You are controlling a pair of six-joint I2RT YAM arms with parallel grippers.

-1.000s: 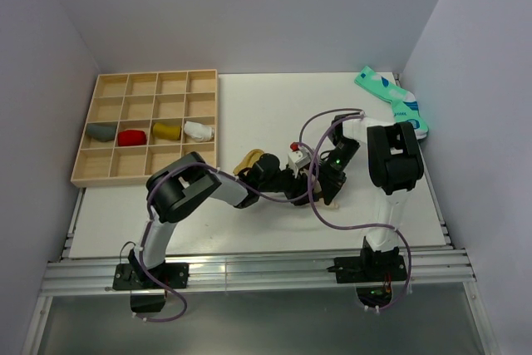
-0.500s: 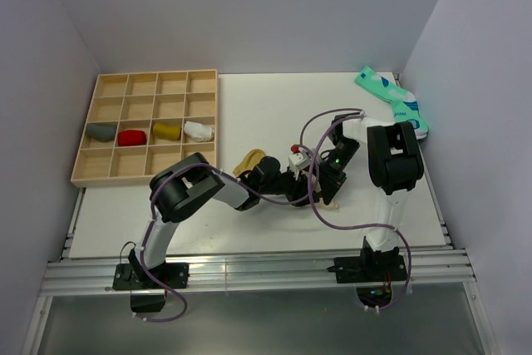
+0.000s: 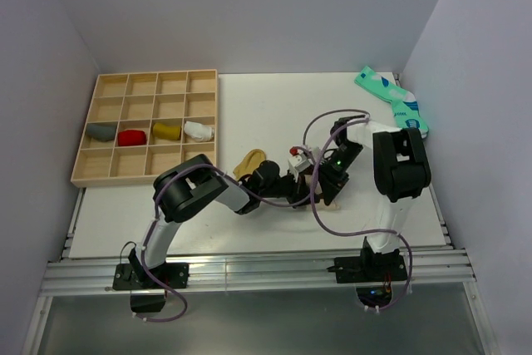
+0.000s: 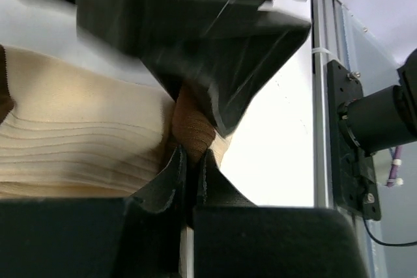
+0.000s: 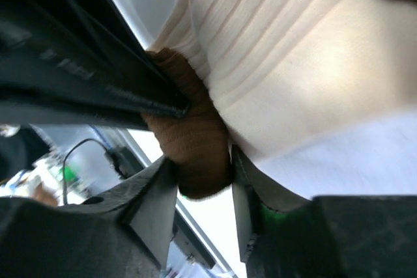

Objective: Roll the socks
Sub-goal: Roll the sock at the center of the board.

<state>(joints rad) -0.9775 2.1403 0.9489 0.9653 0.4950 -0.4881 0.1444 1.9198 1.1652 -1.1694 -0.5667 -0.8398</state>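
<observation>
Top external: wooden tray (image 3: pixel 145 129) sits at the far left corner of the worktop (image 3: pixel 266 106), a 4x4 grid of cells. The third row from the far edge holds one rolled sock per cell, left to right: grey roll (image 3: pixel 102 131), red roll (image 3: pixel 131 137), mustard roll (image 3: pixel 166 130), white roll (image 3: pixel 198 130).

A loose mustard-yellow sock (image 3: pixel 249 160) lies near the worktop centre, just beside the left arm's wrist and partly under it. Right of it, toward the near edge, the left gripper (image 3: pixel 298 190) and right gripper (image 3: pixel 322 182) meet tip to tip. A red-and-white part (image 3: pixel 295 153) sits on the right gripper's body; any marking on it is unreadable.

Left wrist: the beige sock (image 4: pixel 78 128), ribbed with a dark brown band at the frame's left edge, lies on the worktop. Its brown end (image 4: pixel 192 122) is pinched between the left fingers (image 4: pixel 171 177), with a narrow gap filled by fabric. The right gripper's body is blurred just above.

Right wrist: the same brown end is between the right fingers (image 5: pixel 153 206), part open and opening, with fabric bulging out. The left gripper's black edge touches it.

At the far right corner, a teal sock (image 3: pixel 378 85) and a blue-white sock (image 3: pixel 411 118) overlap. The print on the blue one is too small to read.
</observation>
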